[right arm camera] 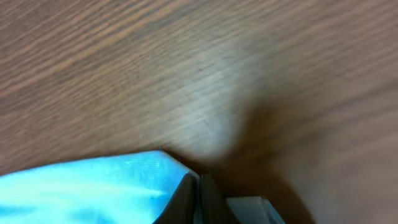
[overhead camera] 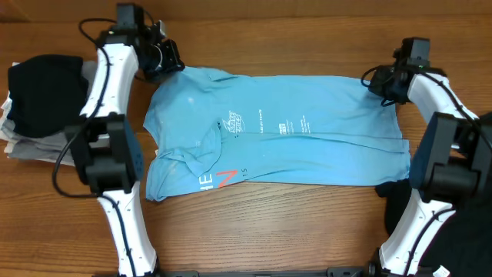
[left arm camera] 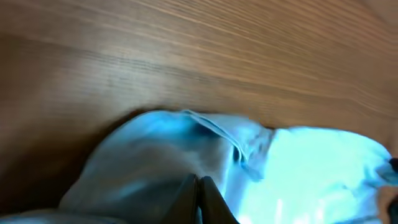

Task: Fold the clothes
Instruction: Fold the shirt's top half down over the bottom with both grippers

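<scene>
A sky-blue T-shirt with small white print and partly hidden white and red lettering lies across the wooden table with its far left corner lifted off it. One sleeve is folded in over its lower left part. My left gripper sits at the shirt's far left corner. In the left wrist view its jaws are pressed together with the blue fabric bunched around the tips. My right gripper is at the far right corner, and in the right wrist view it is shut on the very corner of the shirt.
A black garment lies on a pile of folded grey and white cloth at the left edge. Another black garment lies by the right arm's base. Both arm bases stand at the near side.
</scene>
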